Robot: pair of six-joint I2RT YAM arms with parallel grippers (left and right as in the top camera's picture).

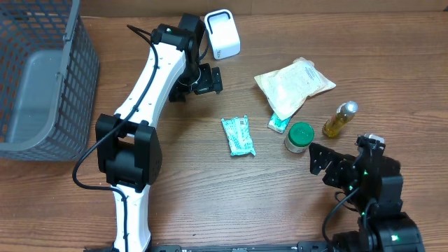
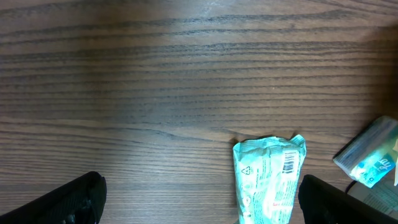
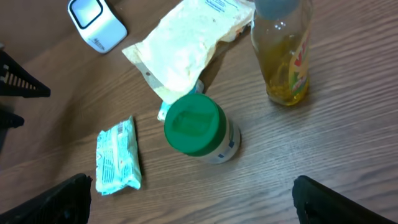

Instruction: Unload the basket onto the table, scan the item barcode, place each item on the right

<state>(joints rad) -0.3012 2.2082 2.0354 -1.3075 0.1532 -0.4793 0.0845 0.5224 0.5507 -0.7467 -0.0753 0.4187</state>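
I am finding the left hand [image 1: 212,78] wide open and holding nothing, near the white scanner [image 1: 222,33]. The right hand [image 1: 323,162] is likewise standing open and empty beside the green-capped jar [image 1: 299,136]. The teal packet [image 1: 239,135] is lying flat on the desk [image 1: 210,196] between them, barcode [image 2: 289,163] facing up.

A teal packet [image 2: 268,180], barcode up, lies on the wooden table [image 2: 186,74] near the spread fingers [image 2: 68,202] of the left tool [image 2: 200,193].
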